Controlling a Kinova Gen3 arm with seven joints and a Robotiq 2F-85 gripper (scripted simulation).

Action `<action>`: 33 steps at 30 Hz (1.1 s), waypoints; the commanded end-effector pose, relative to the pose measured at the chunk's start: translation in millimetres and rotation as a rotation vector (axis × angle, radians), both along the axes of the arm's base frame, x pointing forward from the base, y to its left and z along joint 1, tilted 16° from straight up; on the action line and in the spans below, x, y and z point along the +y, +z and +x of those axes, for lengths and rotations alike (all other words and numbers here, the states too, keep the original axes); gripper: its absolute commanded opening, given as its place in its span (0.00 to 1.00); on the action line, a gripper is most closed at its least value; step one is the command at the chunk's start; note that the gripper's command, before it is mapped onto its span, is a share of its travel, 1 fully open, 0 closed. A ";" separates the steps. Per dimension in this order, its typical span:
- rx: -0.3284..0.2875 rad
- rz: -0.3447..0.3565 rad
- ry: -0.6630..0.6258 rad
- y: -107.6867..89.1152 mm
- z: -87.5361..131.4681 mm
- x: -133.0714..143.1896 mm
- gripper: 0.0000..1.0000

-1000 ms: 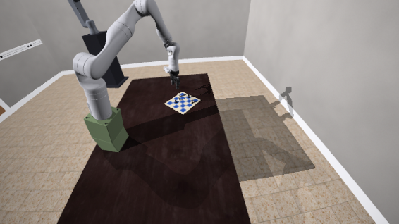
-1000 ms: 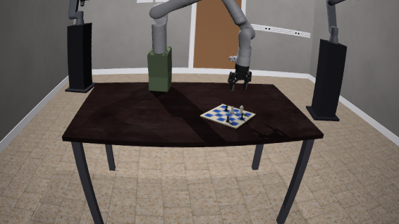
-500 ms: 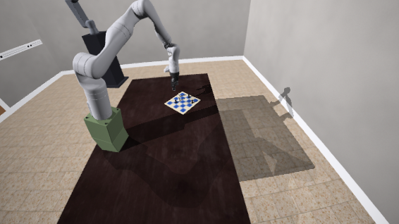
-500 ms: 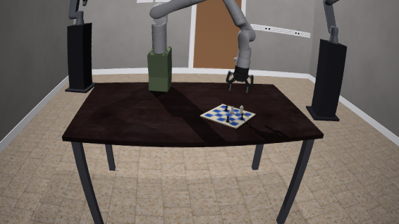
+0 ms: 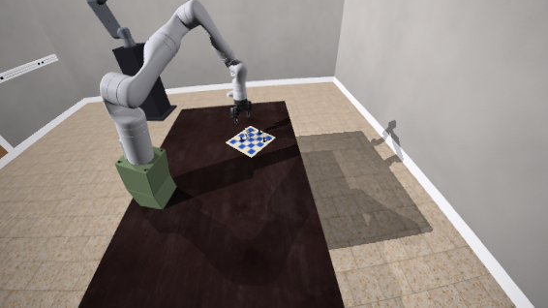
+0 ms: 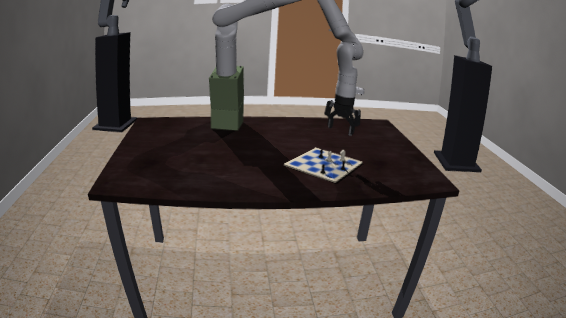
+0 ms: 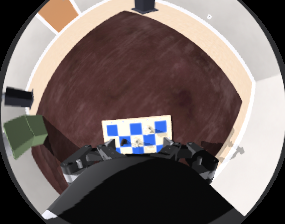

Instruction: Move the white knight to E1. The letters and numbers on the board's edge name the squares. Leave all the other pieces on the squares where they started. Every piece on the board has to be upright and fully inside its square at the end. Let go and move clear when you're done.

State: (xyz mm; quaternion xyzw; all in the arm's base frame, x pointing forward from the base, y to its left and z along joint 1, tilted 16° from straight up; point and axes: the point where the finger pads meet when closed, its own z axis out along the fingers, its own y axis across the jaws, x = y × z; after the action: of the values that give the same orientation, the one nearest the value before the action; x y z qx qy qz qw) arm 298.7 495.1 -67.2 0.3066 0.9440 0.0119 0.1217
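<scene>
A small blue and cream chessboard lies on the dark table; it also shows in the exterior view and in the wrist view. Two white pieces stand on it in the exterior view, one and a taller one, with two black pieces in front. Which white piece is the knight I cannot tell at this size. My gripper is open and empty. It hangs above the table, just behind the board's far edge, clear of all pieces.
The arm's green base stands at the table's back. Two black stands with camera arms flank the table on the floor. The board sits towards the table's right side.
</scene>
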 end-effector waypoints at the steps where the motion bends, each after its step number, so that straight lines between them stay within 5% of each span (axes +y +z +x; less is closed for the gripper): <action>1: -0.005 -0.002 -0.006 -1.5 -3.0 1.2 1.00; 16: -0.042 0.134 -0.398 1.4 3.1 13.3 1.00; 33: -0.053 0.189 -0.539 3.3 5.5 18.7 1.00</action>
State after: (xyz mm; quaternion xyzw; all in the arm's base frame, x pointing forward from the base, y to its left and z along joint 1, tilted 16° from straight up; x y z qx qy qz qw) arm 304.8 512.6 -64.6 0.5553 0.8201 0.0738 0.1163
